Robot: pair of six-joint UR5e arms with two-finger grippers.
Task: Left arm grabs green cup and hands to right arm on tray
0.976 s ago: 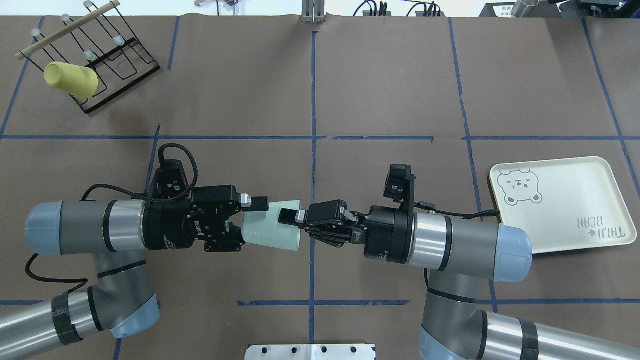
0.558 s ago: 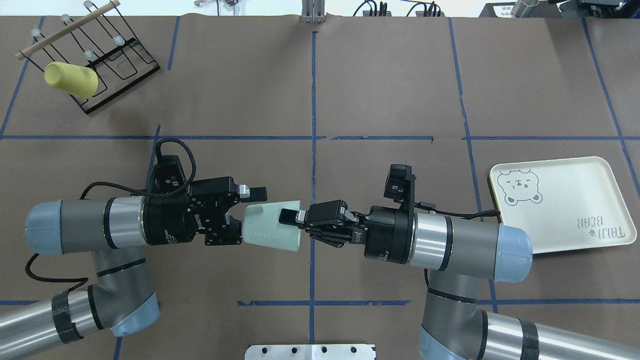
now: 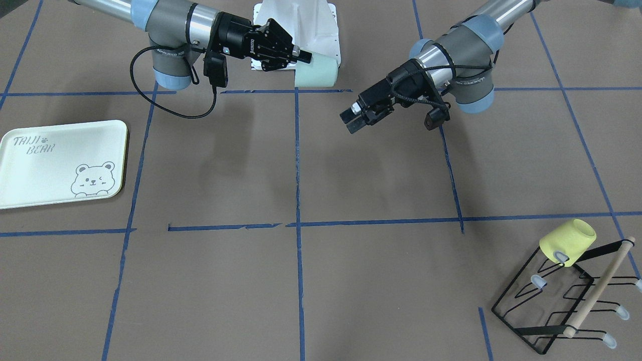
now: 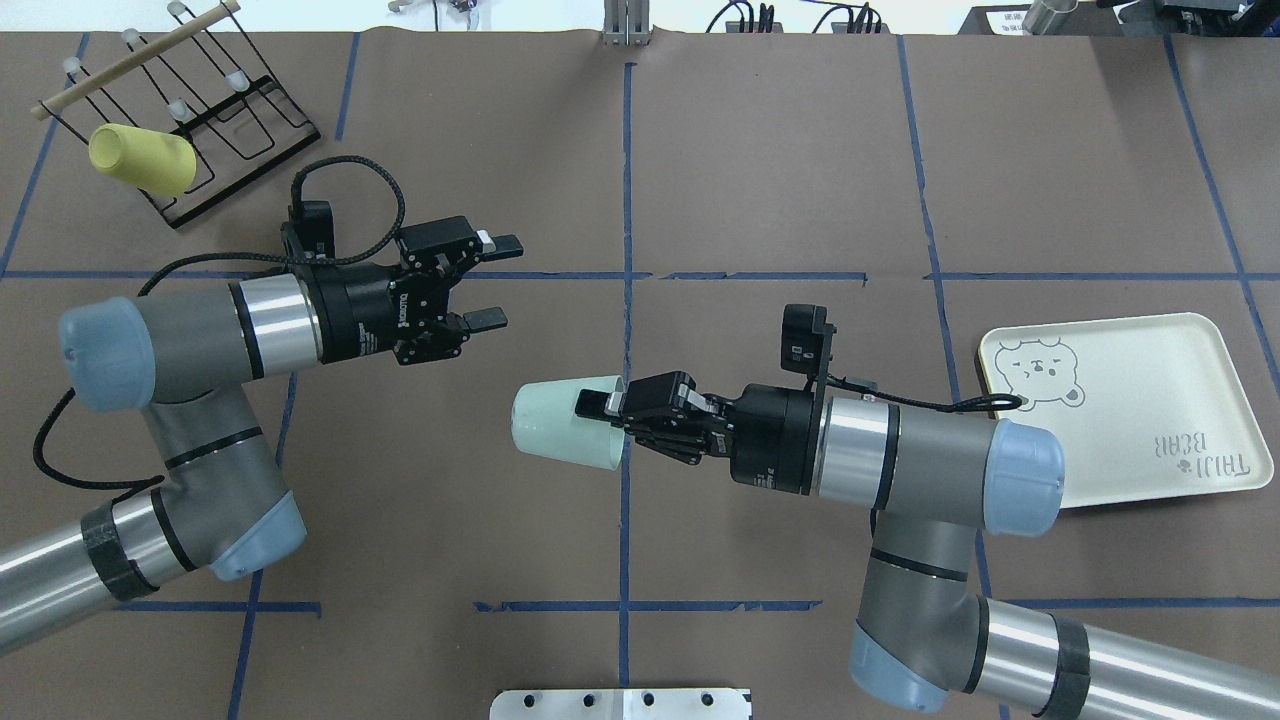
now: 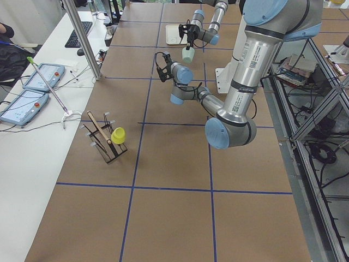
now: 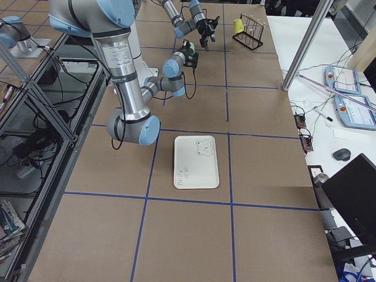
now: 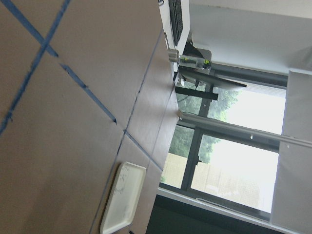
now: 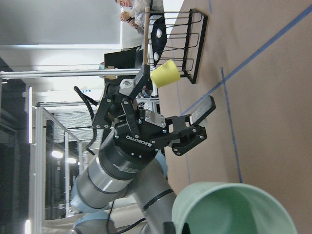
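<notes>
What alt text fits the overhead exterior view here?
The right gripper holds the green cup sideways by its rim over mid-table. The left gripper is open and empty, apart from it. The tray lies at right, a yellow cup on a wire rack far left.

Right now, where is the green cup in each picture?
Front-facing: the green cup is top middle, in the right gripper.
Overhead: middle, just left of centre.
Exterior left: top, small, far off.
Exterior right: too small to tell.
Left wrist: not in it.
Right wrist: bottom edge, rim and inside.
Landmark: the yellow cup, in every view but the left wrist.
</notes>
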